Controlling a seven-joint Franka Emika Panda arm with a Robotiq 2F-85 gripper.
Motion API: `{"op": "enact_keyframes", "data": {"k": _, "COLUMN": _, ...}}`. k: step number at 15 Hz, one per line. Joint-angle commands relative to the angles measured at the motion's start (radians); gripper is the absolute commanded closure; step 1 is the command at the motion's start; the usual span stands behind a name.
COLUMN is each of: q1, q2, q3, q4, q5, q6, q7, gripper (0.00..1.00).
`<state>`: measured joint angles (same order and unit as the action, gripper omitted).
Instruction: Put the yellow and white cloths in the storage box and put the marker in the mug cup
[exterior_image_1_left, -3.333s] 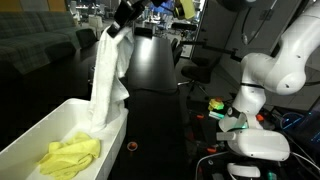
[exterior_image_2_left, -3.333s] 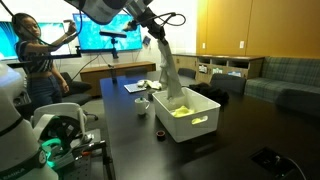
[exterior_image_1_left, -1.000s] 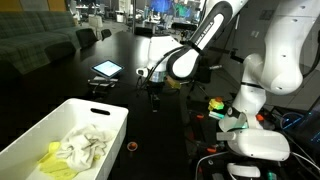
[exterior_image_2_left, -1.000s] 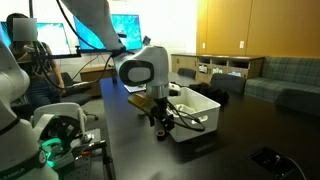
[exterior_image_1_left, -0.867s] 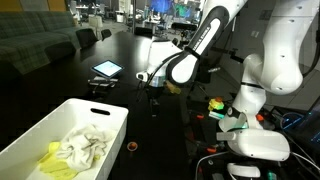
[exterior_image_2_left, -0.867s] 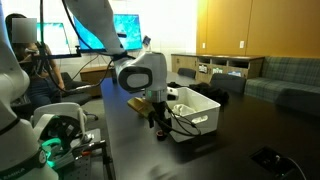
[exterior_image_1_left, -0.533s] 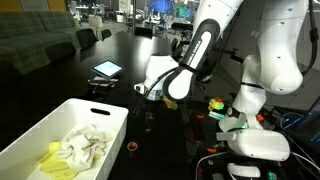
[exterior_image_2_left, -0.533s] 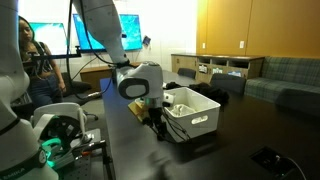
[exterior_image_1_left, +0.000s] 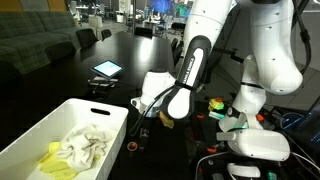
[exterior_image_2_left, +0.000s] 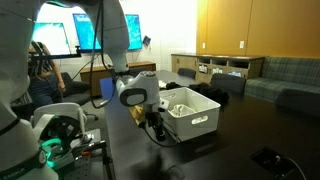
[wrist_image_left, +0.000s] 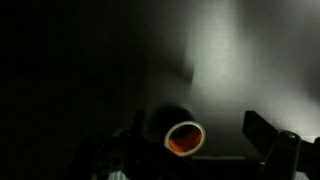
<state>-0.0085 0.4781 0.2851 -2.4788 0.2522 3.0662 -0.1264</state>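
Observation:
The white storage box (exterior_image_1_left: 62, 114) (exterior_image_2_left: 200, 122) stands on the black table. In it lie the yellow cloth (exterior_image_1_left: 58, 160) and the white cloth (exterior_image_1_left: 86, 145). My gripper (exterior_image_1_left: 141, 126) (exterior_image_2_left: 154, 127) hangs low over the table just beside the box's corner. In the wrist view the gripper (wrist_image_left: 195, 142) is open, its dark fingers (wrist_image_left: 265, 130) standing wide apart. Between them sits a small round thing with a white rim and an orange inside (wrist_image_left: 184, 137) (exterior_image_1_left: 132, 147); I cannot tell whether it is the mug cup. The marker does not show.
A tablet (exterior_image_1_left: 105, 69) lies further back on the table. A white robot base (exterior_image_1_left: 256, 146) and some coloured items (exterior_image_1_left: 215, 104) stand at the table's side. In an exterior view a person (exterior_image_2_left: 40, 62) stands near screens behind the table.
The white cloth, held above the box earlier, now lies in it. Over the last second the arm has swung down and toward the box's corner, gripper still open.

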Motion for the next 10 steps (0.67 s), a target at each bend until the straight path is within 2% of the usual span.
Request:
{"op": "enact_keyframes", "data": {"k": 1, "q1": 0.026, "q2": 0.049, "q3": -0.008, "q4": 0.027, "q5": -0.048, "q6": 0.074, "q7": 0.066, "gripper": 0.00}}
{"op": "enact_keyframes", "data": {"k": 4, "q1": 0.071, "q2": 0.068, "q3": -0.035, "q4": 0.040, "q5": -0.087, "q6": 0.106, "q7": 0.100, "gripper": 0.00}}
{"op": "enact_keyframes", "data": {"k": 10, "q1": 0.251, "q2": 0.089, "q3": -0.184, "q4": 0.098, "q5": -0.133, "q6": 0.076, "q7": 0.191, "gripper": 0.00}}
